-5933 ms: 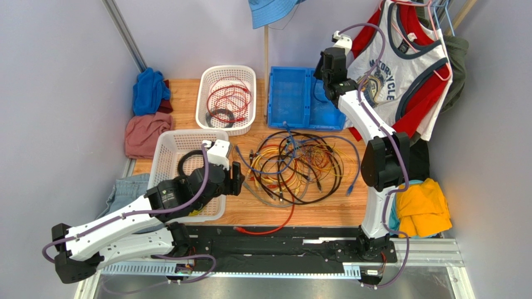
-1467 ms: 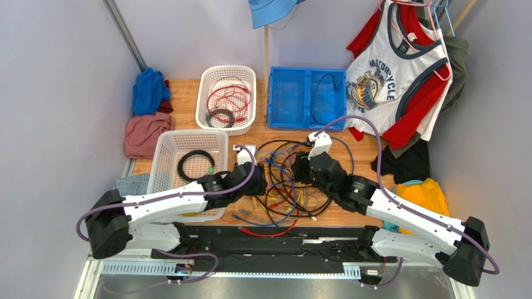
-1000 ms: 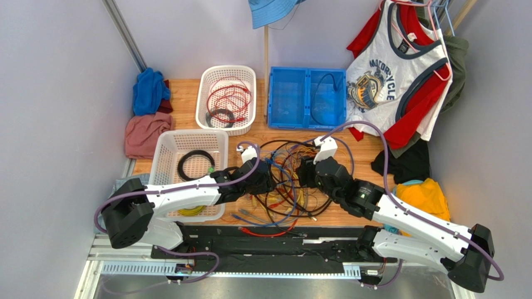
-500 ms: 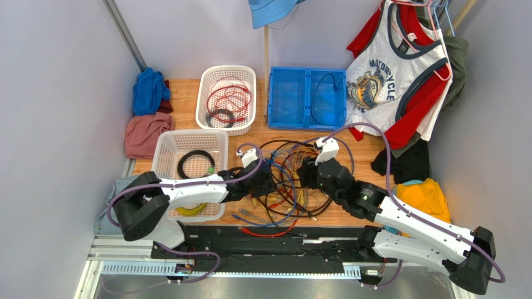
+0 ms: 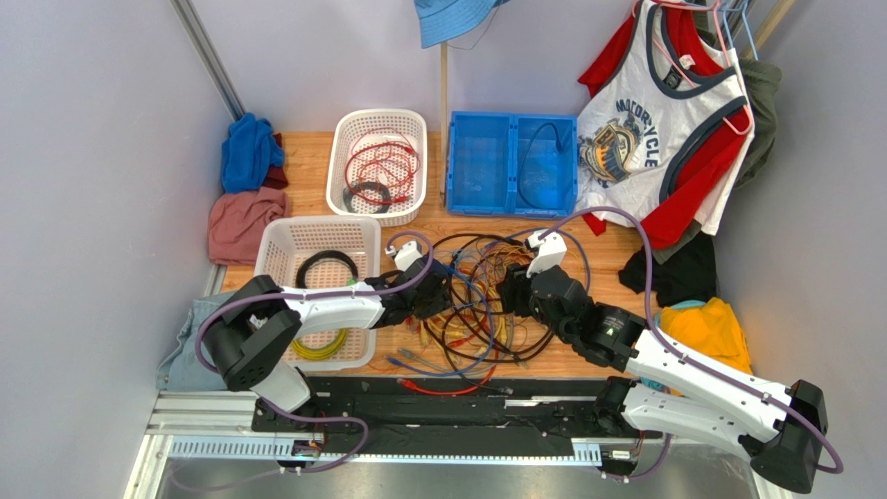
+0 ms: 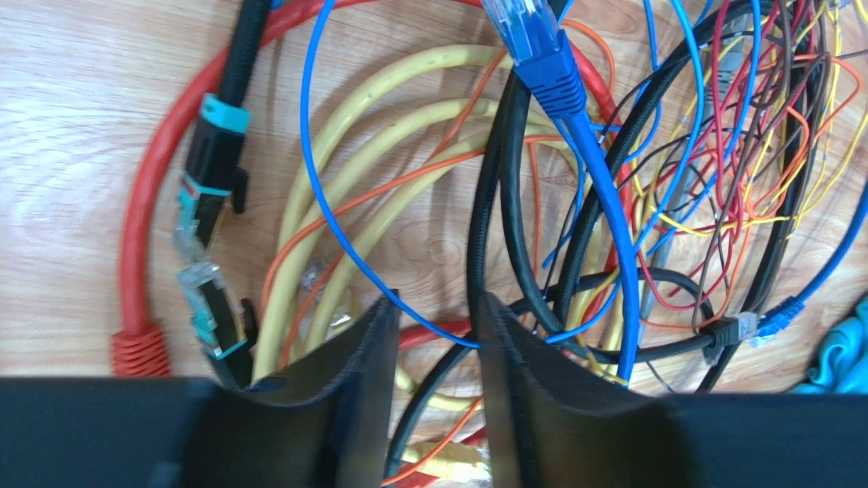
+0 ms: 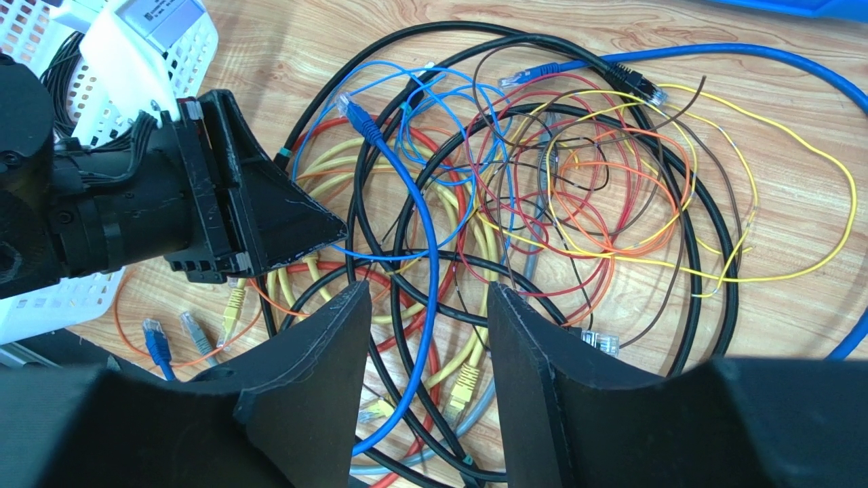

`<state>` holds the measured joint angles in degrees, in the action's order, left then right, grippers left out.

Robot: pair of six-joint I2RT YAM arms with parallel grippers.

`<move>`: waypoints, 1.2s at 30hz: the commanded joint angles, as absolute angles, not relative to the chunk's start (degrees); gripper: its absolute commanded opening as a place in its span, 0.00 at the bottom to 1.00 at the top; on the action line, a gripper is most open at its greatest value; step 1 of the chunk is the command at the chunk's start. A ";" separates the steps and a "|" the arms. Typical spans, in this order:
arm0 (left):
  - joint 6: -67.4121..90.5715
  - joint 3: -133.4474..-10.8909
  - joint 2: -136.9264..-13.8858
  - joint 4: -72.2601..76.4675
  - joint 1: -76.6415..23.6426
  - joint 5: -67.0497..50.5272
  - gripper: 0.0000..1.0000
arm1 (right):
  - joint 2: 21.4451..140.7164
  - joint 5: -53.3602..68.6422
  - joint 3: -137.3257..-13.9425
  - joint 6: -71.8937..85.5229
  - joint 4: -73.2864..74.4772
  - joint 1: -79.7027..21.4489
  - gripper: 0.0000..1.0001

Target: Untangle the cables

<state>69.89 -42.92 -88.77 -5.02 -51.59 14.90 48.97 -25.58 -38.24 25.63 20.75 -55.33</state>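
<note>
The left gripper (image 6: pixel 438 305) has its jaws a little apart and grips nothing. The cables (image 6: pixel 611 183) lie knotted just ahead of and under its tips on the wooden table (image 6: pixel 82 102). The right gripper (image 7: pixel 428 295) is partly open and empty, hanging above the same heap, with the left gripper facing it across the tangle.

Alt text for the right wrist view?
A tangled heap of black, blue, yellow, orange and red cables lies on a wooden table. The right gripper, open, frames the bottom edge, and the left gripper points into the heap from the left.
</note>
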 commanded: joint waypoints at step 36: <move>24.44 -97.54 -68.72 -27.16 -51.33 8.18 0.00 | 30.50 -20.91 -38.76 22.24 9.75 -55.37 0.65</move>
<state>30.24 -91.88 -65.28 -23.83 -51.37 10.96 32.73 -21.87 -37.85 24.32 12.14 -55.33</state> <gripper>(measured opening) 0.009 0.639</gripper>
